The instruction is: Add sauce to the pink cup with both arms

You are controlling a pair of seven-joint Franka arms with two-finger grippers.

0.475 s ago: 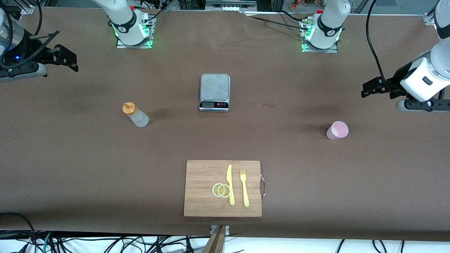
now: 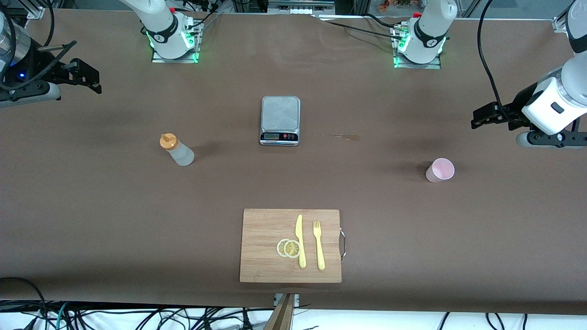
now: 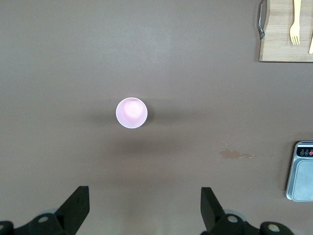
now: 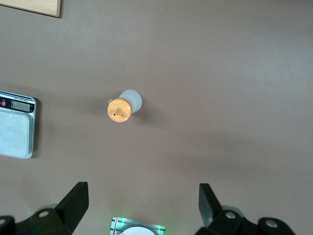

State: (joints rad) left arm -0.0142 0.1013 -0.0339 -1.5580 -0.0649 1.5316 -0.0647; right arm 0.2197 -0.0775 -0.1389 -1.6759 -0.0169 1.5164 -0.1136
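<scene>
The sauce bottle (image 2: 176, 150), frosted white with an orange cap, stands on the brown table toward the right arm's end; it also shows in the right wrist view (image 4: 124, 105). The pink cup (image 2: 440, 170) stands upright toward the left arm's end and shows from above in the left wrist view (image 3: 131, 112). My left gripper (image 2: 480, 117) is open and empty, high over bare table beside the cup (image 3: 145, 195). My right gripper (image 2: 88, 78) is open and empty, high over bare table beside the bottle (image 4: 143, 192).
A grey kitchen scale (image 2: 280, 120) sits mid-table. A wooden cutting board (image 2: 266, 229) nearer the front camera carries a yellow knife (image 2: 300, 240), a fork (image 2: 318, 244) and lemon slices (image 2: 288, 248). A small stain (image 2: 341, 135) lies beside the scale.
Both hands have shifted only very slightly. The bottle and the cup have not moved.
</scene>
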